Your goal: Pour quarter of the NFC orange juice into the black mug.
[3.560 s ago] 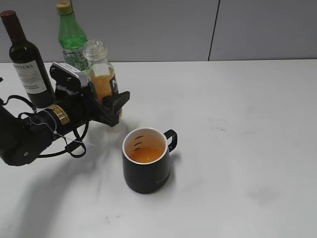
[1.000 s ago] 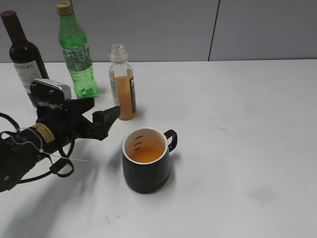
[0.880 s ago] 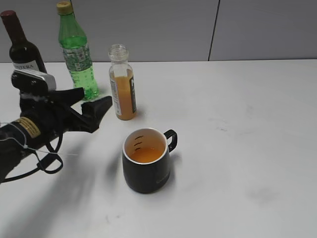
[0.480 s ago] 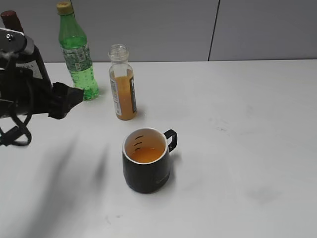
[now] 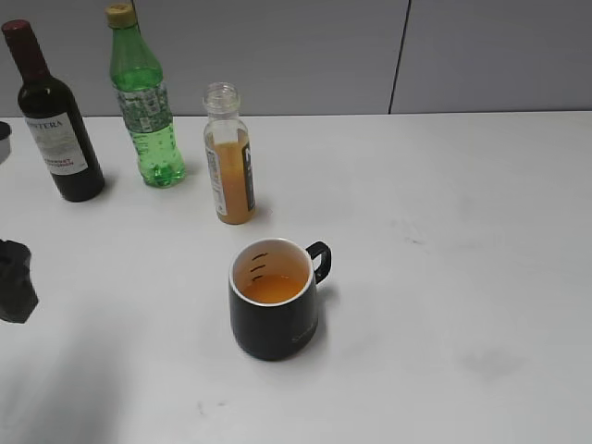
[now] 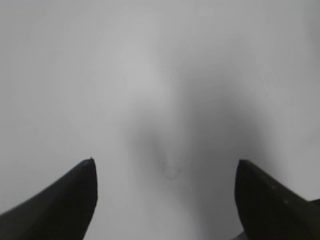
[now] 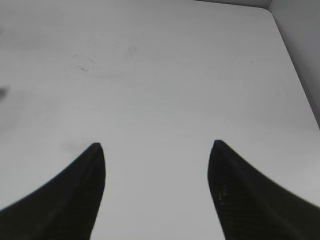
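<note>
Exterior view: the left gripper, jaws apart and empty, has pulled away from the juice — mug holds juice, so pouring looks done; right gripper also gapes.

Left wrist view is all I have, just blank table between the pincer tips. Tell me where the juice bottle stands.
Observer: The juice bottle stands upright on the table, uncapped, behind the mug.
Operator: Report the mug's contents.
Observer: Orange liquid sits low in the mug; its handle points right in the exterior view.
Operator: Give me the right pincer.
Observer: The right pincer is open over bare table, holding nothing.
Operator: Locate my own pincer.
Observer: The left pincer, open, shows only as a dark shape at the exterior view's left edge, clear of both.
</note>
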Robot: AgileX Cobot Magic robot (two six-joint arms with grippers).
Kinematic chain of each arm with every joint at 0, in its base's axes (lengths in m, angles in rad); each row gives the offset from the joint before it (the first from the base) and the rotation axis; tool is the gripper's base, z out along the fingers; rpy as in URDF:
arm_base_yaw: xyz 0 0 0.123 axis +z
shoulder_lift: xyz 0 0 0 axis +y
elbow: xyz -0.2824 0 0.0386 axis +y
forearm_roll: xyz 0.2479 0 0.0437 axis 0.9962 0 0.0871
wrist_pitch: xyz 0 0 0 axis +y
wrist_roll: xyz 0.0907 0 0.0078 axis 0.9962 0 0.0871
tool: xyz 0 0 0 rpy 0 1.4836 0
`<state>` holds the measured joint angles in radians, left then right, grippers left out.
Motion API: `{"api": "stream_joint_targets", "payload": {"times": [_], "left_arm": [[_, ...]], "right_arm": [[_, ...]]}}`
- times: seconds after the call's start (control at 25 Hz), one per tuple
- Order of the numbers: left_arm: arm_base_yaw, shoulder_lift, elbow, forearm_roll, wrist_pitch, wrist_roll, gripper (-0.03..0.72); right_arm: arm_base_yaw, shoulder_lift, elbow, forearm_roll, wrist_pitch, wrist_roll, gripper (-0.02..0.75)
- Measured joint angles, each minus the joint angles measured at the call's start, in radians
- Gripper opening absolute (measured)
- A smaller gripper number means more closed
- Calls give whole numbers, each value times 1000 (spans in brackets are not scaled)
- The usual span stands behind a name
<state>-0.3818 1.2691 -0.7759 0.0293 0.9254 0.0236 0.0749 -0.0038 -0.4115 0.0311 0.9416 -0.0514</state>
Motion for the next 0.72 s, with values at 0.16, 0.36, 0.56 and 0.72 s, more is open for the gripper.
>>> {"api": "stream_joint_targets", "payload": {"times": [0.16, 0.36, 0.56, 0.72], "left_arm": [[0, -164, 0, -22, 75, 0, 652], [0, -465, 15, -29, 97, 0, 648], [0, -789, 104, 16, 152, 0, 647], [0, -1016, 183, 30, 173, 0, 647]], "right_arm": [[0, 0, 0, 0, 0, 0, 494], [0, 0, 0, 0, 0, 0, 494], [0, 0, 0, 0, 0, 0, 494], [0, 0, 0, 0, 0, 0, 494]]}}
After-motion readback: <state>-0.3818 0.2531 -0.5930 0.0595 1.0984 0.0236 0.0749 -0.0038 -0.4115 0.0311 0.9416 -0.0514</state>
